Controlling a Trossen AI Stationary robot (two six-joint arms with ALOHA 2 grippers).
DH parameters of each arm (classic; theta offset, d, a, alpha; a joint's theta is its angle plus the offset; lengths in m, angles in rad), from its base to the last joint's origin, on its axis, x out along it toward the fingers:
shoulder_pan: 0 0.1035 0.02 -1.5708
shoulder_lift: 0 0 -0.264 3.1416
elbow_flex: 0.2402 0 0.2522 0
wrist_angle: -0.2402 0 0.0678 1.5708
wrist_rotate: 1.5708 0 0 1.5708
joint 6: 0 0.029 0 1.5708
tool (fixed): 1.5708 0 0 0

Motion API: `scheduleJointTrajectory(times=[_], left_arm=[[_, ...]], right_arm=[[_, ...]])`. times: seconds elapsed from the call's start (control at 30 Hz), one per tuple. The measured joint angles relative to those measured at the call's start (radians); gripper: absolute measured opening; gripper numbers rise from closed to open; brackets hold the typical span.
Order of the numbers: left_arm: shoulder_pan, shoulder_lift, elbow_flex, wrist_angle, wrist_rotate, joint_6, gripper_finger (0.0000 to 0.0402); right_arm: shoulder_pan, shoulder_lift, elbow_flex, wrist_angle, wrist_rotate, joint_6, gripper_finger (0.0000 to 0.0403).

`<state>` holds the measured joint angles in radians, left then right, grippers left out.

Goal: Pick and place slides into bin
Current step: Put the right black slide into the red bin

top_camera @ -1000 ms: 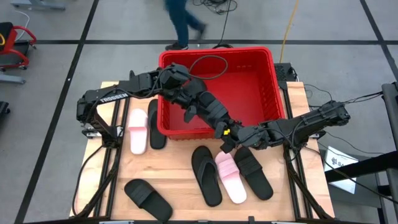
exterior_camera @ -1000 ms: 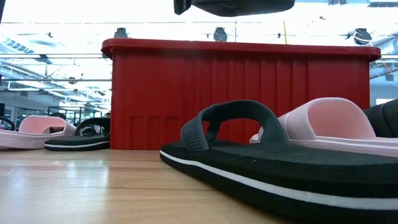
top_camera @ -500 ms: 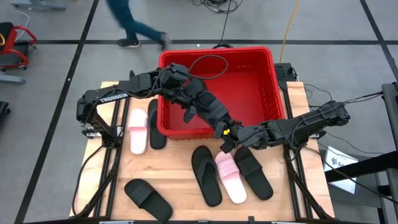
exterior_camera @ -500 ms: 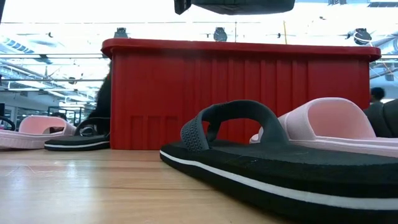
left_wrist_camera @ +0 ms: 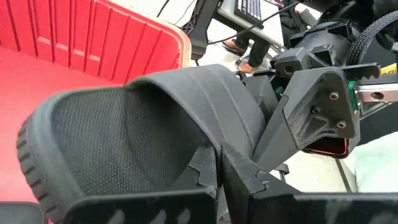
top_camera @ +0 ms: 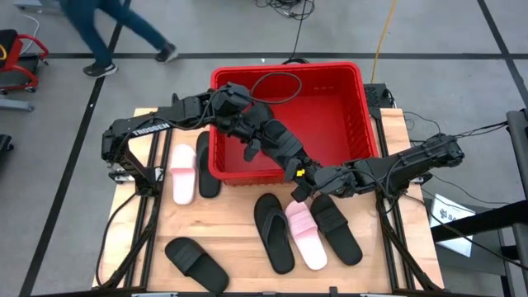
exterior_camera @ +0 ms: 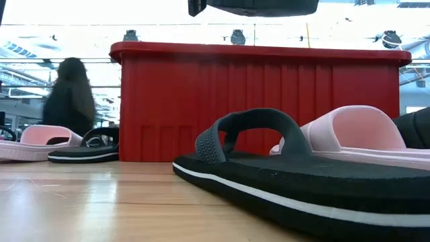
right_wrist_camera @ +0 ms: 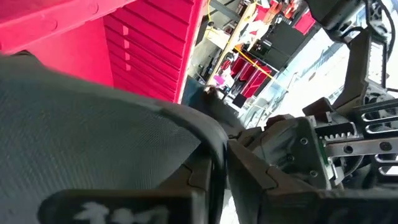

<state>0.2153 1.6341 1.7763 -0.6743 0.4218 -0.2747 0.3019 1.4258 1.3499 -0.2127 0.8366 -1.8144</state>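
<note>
My left gripper (top_camera: 290, 169) and right gripper (top_camera: 304, 183) both clench one black slide (left_wrist_camera: 143, 137) above the red bin's (top_camera: 330, 124) near rim; the bin's floor lies just beyond.

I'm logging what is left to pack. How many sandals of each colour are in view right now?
Black sandals on the table: 4
Black sandal held in the air: 1
Pink sandals on the table: 2
Total: 7
</note>
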Motion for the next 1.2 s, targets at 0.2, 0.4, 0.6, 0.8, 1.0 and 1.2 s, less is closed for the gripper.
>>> scheduleJointTrajectory(times=[0.2, 0.4, 0.6, 0.8, 1.0, 1.2], left_arm=[[0.000, 0.000, 0.000, -0.002, 0.004, -0.008, 0.0000], [0.001, 0.000, 0.000, -0.003, 0.003, -0.009, 0.0000], [0.021, 0.000, 0.000, -0.003, 0.003, -0.009, 0.0000], [0.055, 0.000, 0.000, -0.005, 0.004, -0.008, 0.0000], [0.095, -0.016, -0.001, -0.019, 0.003, 0.011, 0.0000], [0.143, -0.063, -0.002, -0.035, -0.015, 0.030, 0.0000]], right_arm=[[-0.002, 0.000, 0.000, 0.000, 0.003, 0.033, 0.0082], [-0.008, 0.000, 0.000, 0.000, 0.014, 0.120, 0.0121], [-0.008, 0.000, 0.000, -0.006, 0.118, 0.171, 0.0129], [-0.008, 0.000, 0.000, -0.008, 0.146, 0.276, 0.0121], [-0.008, 0.000, 0.000, -0.008, 0.151, 0.373, 0.0119], [-0.007, -0.001, 0.000, -0.007, 0.186, 0.401, 0.0119]])
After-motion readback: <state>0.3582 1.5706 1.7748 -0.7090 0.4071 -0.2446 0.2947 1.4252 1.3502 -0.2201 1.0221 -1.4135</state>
